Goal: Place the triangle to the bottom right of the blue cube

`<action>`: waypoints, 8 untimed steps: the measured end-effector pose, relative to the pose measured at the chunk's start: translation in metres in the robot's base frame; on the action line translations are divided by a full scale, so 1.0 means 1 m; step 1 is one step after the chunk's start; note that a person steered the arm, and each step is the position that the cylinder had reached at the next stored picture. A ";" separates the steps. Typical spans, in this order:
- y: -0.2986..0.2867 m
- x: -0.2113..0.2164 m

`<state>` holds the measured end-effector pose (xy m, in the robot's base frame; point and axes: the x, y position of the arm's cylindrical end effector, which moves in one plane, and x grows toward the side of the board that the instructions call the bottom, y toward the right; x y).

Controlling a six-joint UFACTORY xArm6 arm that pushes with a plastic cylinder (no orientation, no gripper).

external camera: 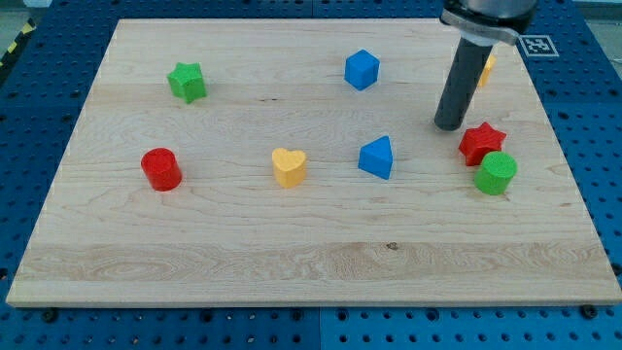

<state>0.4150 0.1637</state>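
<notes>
A blue triangle (376,157) lies near the board's middle, a little right of centre. A blue cube (362,69) sits above it near the view's top. My tip (448,125) touches the board to the right of the triangle and below right of the cube. It stands apart from both, just left of a red star (481,143).
A green cylinder (497,173) touches the red star's lower right. A yellow block (485,68) is partly hidden behind the rod. A yellow heart (289,166), a red cylinder (161,169) and a green star (187,82) lie to the left on the wooden board (243,262).
</notes>
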 end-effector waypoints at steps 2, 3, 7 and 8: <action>0.000 0.055; -0.011 0.085; -0.060 -0.012; -0.060 0.021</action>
<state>0.4357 0.1035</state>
